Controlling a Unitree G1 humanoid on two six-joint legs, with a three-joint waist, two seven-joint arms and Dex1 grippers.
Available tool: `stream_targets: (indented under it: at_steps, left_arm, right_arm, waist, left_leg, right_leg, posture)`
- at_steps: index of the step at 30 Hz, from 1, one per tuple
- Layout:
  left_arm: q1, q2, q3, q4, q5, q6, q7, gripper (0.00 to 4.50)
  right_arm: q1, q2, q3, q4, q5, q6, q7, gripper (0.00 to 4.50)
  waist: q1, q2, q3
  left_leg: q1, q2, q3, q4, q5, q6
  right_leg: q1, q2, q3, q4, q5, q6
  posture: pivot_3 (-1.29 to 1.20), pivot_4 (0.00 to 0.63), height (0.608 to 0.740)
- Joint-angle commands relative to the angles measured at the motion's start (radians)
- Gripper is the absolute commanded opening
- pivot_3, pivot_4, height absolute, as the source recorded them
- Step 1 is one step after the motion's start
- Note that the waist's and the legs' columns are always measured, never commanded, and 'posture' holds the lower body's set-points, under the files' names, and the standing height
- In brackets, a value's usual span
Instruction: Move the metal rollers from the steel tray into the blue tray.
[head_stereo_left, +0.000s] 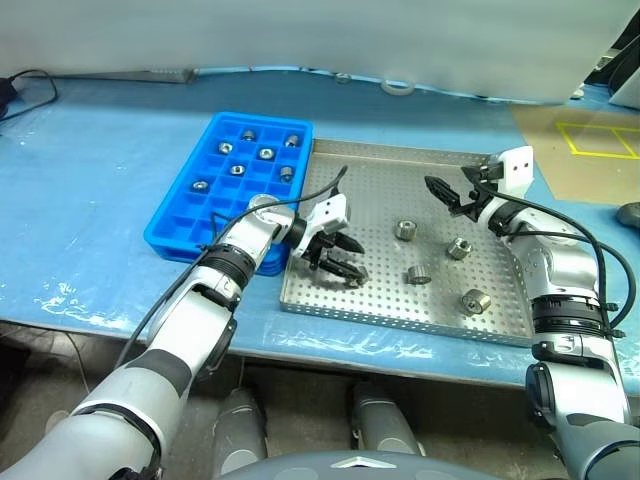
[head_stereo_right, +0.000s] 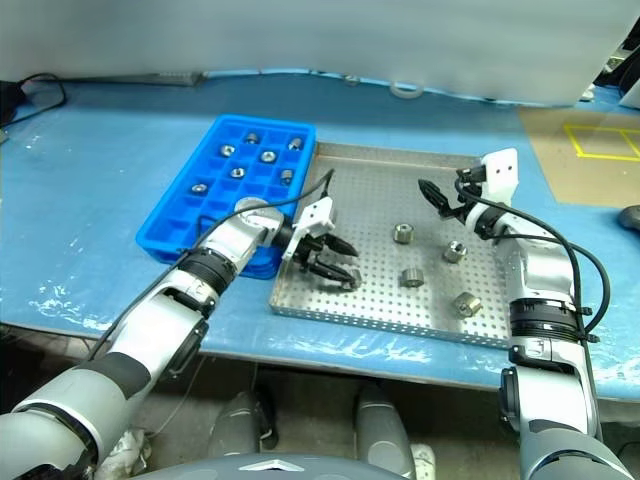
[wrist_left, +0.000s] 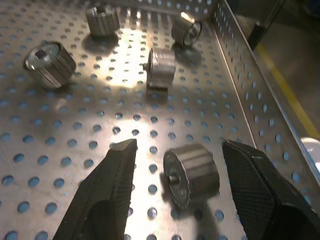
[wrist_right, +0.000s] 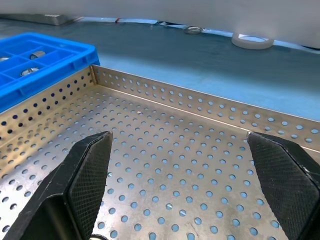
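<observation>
So far I count seven metal rollers (head_stereo_left: 265, 153) in the blue tray (head_stereo_left: 175, 225); five remain in the steel tray (head_stereo_left: 400, 310) at three o'clock. My left gripper (wrist_left: 179, 181) straddles one unclamped; right gripper (wrist_right: 200, 170) gapes empty.

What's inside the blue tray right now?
The blue tray holds seven metal rollers, one per compartment, all in its far half. Most near compartments look empty, but the left arm covers the near corner beside the steel tray, so its contents can't be seen.
</observation>
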Motion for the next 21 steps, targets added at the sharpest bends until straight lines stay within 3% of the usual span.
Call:
stream_targets:
  at_steps: [1,2,5,10,16,21]
  left_arm:
    - [0.018,-0.016,-0.04,0.008,0.051,-0.044,0.01,2.93]
    - [0.023,-0.019,-0.046,0.012,0.062,-0.052,0.014,2.93]
    - [0.026,-0.038,-0.033,0.037,0.078,-0.07,0.073,2.29]
    - [0.036,-0.043,0.032,-0.011,0.009,-0.02,0.057,0.74]
    - [0.07,-0.045,0.24,-0.235,-0.172,0.144,0.208,0.73]
    - [0.165,-0.033,0.392,-0.546,-0.248,0.285,0.497,0.73]
  right_arm:
    - [-0.003,-0.003,0.003,-0.016,-0.012,-0.022,-0.007,4.5]
    - [-0.005,-0.002,0.006,-0.013,-0.016,-0.025,-0.008,4.5]
    - [-0.006,0.005,0.015,-0.013,-0.024,-0.028,-0.011,4.5]
    - [-0.003,0.014,0.017,-0.013,-0.028,-0.034,-0.014,4.5]
    - [-0.009,0.033,0.019,0.005,-0.032,-0.045,-0.011,4.5]
    - [-0.063,0.065,0.047,0.082,-0.044,-0.078,0.009,4.5]
  waist:
    - [0.0,0.0,0.0]
    - [0.0,0.0,0.0]
    - [0.001,0.0,0.0]
    - [0.001,0.001,0.0]
    - [0.0,0.001,0.0]
    - [0.0,0.001,0.0]
  left_leg:
    - [0.0,0.0,0.001,0.0,0.0,0.001]
    - [0.0,0.0,0.001,0.001,-0.001,0.001]
    - [0.001,0.0,0.002,0.001,-0.002,0.002]
    - [0.002,0.0,0.003,0.002,-0.002,0.003]
    - [0.001,0.001,0.004,0.002,-0.002,0.003]
    - [0.001,0.001,0.004,0.002,-0.002,0.003]
  right_leg:
    - [0.0,0.0,0.0,0.0,0.0,0.0]
    - [0.0,0.0,0.0,0.0,0.0,0.0]
    - [0.002,-0.001,0.0,-0.001,0.0,0.0]
    - [0.003,-0.001,0.001,-0.001,0.0,0.0]
    - [0.001,-0.001,0.001,-0.001,0.0,0.0]
    - [0.001,-0.001,0.001,-0.002,0.0,0.0]
  posture:
    - [-0.61,0.15,0.74]
    - [-0.61,0.15,0.74]
    - [-0.6,0.15,0.74]
    - [-0.6,0.15,0.74]
    - [-0.56,0.15,0.74]
    - [-0.48,0.15,0.74]
